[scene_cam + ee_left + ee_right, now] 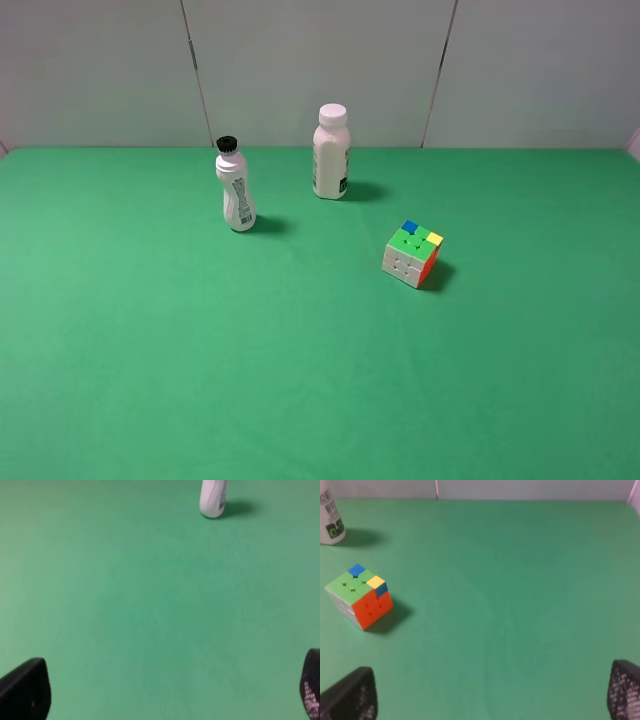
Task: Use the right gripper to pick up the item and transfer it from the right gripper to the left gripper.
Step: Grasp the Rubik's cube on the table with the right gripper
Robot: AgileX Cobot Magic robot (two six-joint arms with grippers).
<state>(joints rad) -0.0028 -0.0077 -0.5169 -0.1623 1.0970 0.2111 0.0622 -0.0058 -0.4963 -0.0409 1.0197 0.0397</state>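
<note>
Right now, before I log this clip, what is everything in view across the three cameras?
puzzle cube: one; mostly green top with a blue and a yellow sticker, white and orange sides; right of centre on the table, apart from both bottles.
black-capped bottle: one; white; upright, left of centre towards the back.
white-capped bottle: one; white, wider; upright, centre back.
table cover: one; green; under everything.
back wall: grey panels; behind the table.
left hand: one; black fingers wide open, holding nothing; seen only in its wrist view.
right hand: one; black speckled fingers wide open, holding nothing; the cube is in its view, not between the fingers.
</note>
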